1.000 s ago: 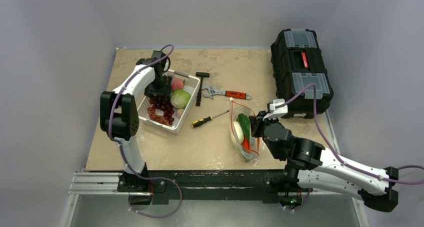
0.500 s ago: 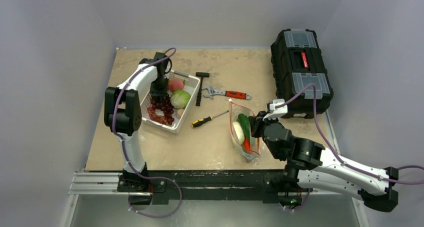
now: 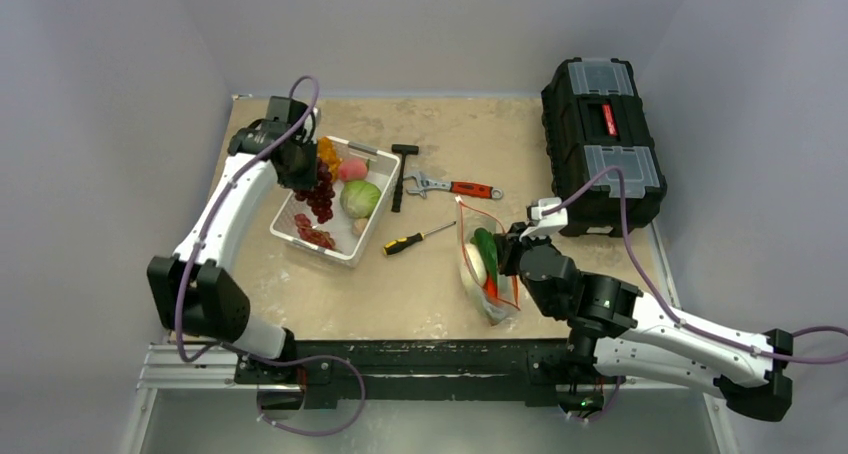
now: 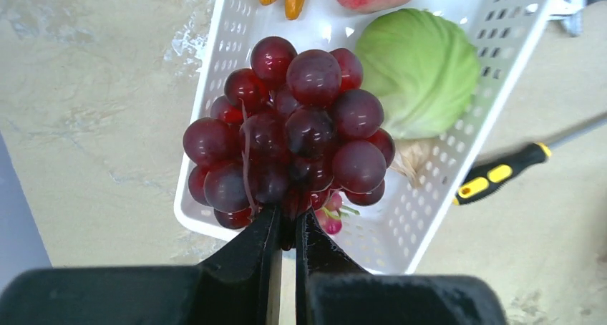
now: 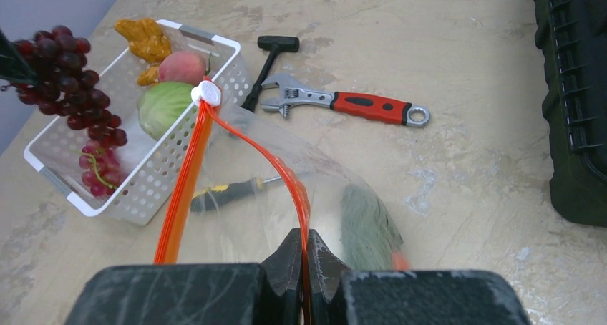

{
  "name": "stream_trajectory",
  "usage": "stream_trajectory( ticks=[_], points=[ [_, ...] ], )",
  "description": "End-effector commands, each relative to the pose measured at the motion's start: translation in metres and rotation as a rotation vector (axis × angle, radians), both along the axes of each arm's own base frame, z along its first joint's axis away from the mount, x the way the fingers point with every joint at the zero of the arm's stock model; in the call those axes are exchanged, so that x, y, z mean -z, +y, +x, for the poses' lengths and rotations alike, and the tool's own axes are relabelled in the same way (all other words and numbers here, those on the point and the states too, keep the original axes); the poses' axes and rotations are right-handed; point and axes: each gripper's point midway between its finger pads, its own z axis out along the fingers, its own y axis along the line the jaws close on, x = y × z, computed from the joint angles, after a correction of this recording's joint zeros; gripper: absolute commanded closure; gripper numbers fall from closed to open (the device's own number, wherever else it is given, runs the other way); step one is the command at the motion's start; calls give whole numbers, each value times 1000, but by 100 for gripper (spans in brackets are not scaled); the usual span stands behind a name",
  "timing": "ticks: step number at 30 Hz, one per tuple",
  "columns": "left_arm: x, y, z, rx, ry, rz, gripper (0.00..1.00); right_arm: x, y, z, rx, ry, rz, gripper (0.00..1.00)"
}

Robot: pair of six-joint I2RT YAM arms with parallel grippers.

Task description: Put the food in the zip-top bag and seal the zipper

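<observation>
L: our left hand (image 4: 286,228) pinched the grapes (image 4: 293,132), bunch hung over basket (image 4: 494,89) | R: our right hand (image 5: 304,246) pinched the zipper (image 5: 181,200), bag (image 5: 243,167) mouth gaped above the surface (image 5: 465,160)

A red-handled wrench (image 3: 455,186) lies on the tan surface (image 3: 470,134). Just left of it lies a black hammer (image 3: 400,179), with a white slotted basket (image 3: 378,214) beyond that. A yellow-and-black screwdriver (image 3: 415,239) lies in front of the wrench. A closed black toolbox (image 3: 600,144) sits well to its right.

Grapes (image 4: 286,132) over basket (image 3: 310,250) at left, wrench (image 3: 455,187) mid-table, bag (image 3: 471,230) at right, toolbox (image 3: 600,144) behind it
</observation>
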Motion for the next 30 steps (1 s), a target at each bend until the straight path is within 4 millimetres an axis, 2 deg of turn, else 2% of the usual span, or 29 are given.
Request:
stream_trajectory(
  ticks=[1, 8, 14, 17, 23, 30],
  points=[
    [-46, -15, -7, 28, -182, -94, 100, -14, 7, 2, -4, -7, 36, 100],
    [-104, -70, -35, 239, -440, -239, 100, -17, 11, 3, -1, -4, 45, 100],
    [-144, -86, -60, 258, -597, -374, 100, -18, 18, 6, -2, -3, 46, 100],
    [-155, -99, -79, 211, -563, -524, 100, -22, 21, 7, -5, -8, 52, 100],
    [-183, -143, -123, 266, -452, -864, 100, -29, 32, 8, -33, -20, 92, 100],
    [-213, -174, -159, 328, -431, -1070, 100, -31, 49, 9, -67, -13, 123, 100]
  ],
)
